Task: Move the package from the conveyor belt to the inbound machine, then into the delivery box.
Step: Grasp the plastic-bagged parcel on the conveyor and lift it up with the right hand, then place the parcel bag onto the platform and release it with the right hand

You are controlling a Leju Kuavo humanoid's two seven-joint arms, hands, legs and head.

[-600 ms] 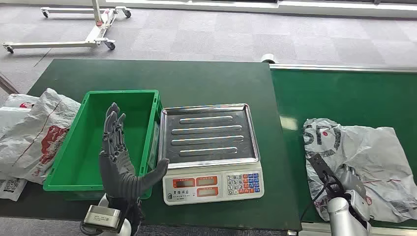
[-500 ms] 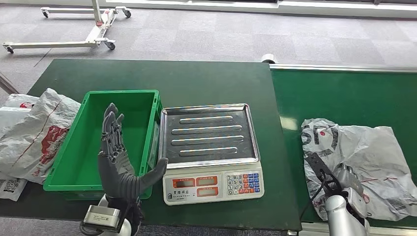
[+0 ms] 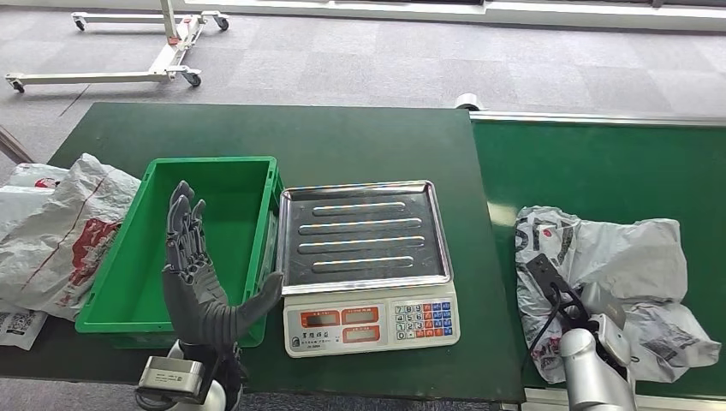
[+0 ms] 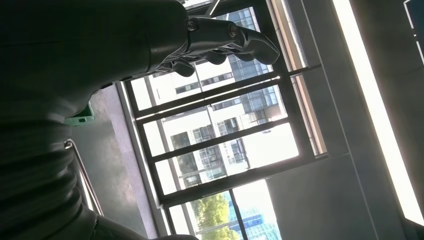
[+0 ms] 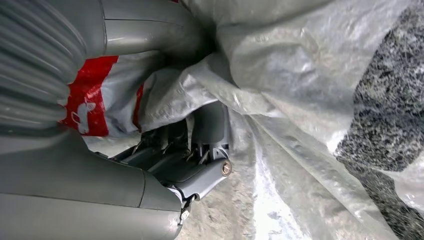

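Right robot hand [image 3: 599, 330] grips the package [image 3: 612, 265] on the conveyor belt [image 3: 599, 171].
The package lies right of the scale [image 3: 368, 257]; left robot hand [image 3: 201, 274] stands with fingers apart, left of the scale, before the green box [image 3: 150, 248].

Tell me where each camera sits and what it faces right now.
Head view: high on the body, looking down at scale, green bin, package; both hands show.
Left wrist view: behind the raised left hand, facing windows.
Right wrist view: behind the right hand, pressed into the package.
Shared: head and right wrist views both show the package.
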